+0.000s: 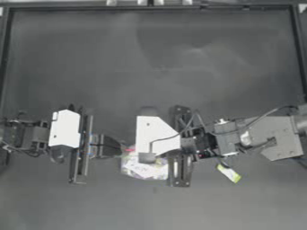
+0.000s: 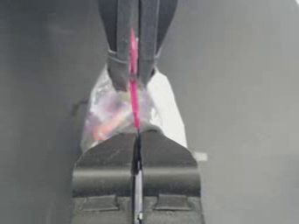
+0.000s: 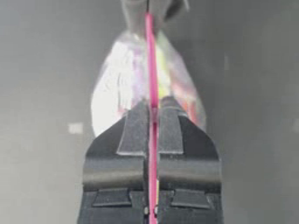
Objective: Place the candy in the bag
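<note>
Pink seal strip (image 3: 151, 65) sits clamped at its left end and a little way along by the closed left claw (image 2: 137, 135) and right claw (image 3: 152, 109), so the bag (image 1: 144, 167) hangs shut. The candy (image 1: 228, 173) lies on the desk (image 1: 150, 67) nearby; next, the mouth probably needs opening.

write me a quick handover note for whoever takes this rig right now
Left gripper: shut on the bag's pink seal strip, at its left end.
Right gripper: shut on the same strip, close to the left gripper.
Bag: held between both grippers near table centre, with colourful candies inside.
Candy: on the table, right of the bag, untouched.
Done: bag gripped.
Left: open the bag, pick up the candy, drop it in.
</note>
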Action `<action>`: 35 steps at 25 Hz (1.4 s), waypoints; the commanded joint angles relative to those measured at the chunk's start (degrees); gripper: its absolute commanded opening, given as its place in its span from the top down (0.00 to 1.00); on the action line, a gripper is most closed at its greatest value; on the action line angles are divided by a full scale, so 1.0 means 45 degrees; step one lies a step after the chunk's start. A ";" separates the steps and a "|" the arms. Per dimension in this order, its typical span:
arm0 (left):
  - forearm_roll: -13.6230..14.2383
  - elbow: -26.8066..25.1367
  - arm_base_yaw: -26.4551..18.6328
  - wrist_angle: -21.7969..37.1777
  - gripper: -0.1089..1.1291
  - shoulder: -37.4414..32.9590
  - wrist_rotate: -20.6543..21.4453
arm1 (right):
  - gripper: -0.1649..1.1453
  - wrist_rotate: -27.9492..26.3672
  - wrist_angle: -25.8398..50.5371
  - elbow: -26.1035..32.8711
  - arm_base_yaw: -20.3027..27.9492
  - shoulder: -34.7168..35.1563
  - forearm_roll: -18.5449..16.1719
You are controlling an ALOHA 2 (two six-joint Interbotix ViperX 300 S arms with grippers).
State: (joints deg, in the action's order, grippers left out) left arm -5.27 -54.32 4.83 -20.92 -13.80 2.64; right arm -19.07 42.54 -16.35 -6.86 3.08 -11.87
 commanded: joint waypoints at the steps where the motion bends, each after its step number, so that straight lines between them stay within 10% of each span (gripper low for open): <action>1: 0.0020 0.0059 0.0059 -0.0039 0.87 -0.0293 0.0020 | 0.83 -0.0293 0.0117 -0.0391 -0.0020 -0.0625 0.0098; 35: 0.0000 -0.0098 0.0078 -0.0039 0.87 -0.0176 0.0000 | 0.83 -0.3848 -0.0117 -0.4688 -0.0938 -0.3535 -0.0020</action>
State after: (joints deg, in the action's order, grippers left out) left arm -5.36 -54.93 4.92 -21.01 -13.80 2.64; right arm -35.51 41.40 -36.30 -10.46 -11.16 -12.13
